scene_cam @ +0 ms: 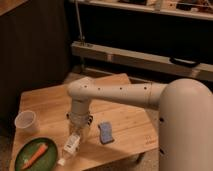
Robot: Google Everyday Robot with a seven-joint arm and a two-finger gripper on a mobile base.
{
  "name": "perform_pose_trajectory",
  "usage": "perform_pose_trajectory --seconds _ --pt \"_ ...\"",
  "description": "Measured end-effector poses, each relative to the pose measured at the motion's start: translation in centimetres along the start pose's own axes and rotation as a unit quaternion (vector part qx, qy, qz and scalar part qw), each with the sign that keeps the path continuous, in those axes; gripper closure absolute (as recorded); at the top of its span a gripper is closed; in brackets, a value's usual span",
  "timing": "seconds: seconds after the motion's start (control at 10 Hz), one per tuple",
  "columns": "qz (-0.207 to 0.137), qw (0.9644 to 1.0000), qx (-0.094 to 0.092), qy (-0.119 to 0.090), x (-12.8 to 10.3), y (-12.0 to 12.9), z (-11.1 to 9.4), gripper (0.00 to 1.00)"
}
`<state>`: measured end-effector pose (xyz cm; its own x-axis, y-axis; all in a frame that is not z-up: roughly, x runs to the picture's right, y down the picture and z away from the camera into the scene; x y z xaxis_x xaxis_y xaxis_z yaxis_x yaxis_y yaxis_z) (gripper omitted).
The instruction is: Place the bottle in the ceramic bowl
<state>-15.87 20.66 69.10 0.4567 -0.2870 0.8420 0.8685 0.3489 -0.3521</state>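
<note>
The bottle (71, 145) is slim and white with greyish markings. It hangs tilted, cap end down and to the left, near the table's front edge. My gripper (78, 131) points down from the white arm (120, 93) and is shut on the bottle's upper end. The ceramic bowl (26, 149) is a dark green shallow dish at the front left corner of the table. It lies just left of the bottle's lower end and holds an orange carrot-like piece (35, 155).
A small translucent white cup (26, 121) stands behind the bowl at the table's left edge. A blue-grey sponge-like block (105, 132) lies right of the gripper. The wooden table (125, 117) ends close in front; dark shelving stands behind.
</note>
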Motion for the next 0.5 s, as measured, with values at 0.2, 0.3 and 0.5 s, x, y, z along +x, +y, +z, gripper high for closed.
perform_pose_trajectory --seconds 0.2,0.3,0.5 --pt "-0.009 0.9998 -0.003 -0.015 -2.5 -2.2 0.1 1.00" --pt "-0.014 0.9996 -0.002 -0.025 -4.1 -3.8 0.6 1.00" --pt "-0.021 0.9990 0.001 -0.040 -5.6 -6.8 1.4 1.00"
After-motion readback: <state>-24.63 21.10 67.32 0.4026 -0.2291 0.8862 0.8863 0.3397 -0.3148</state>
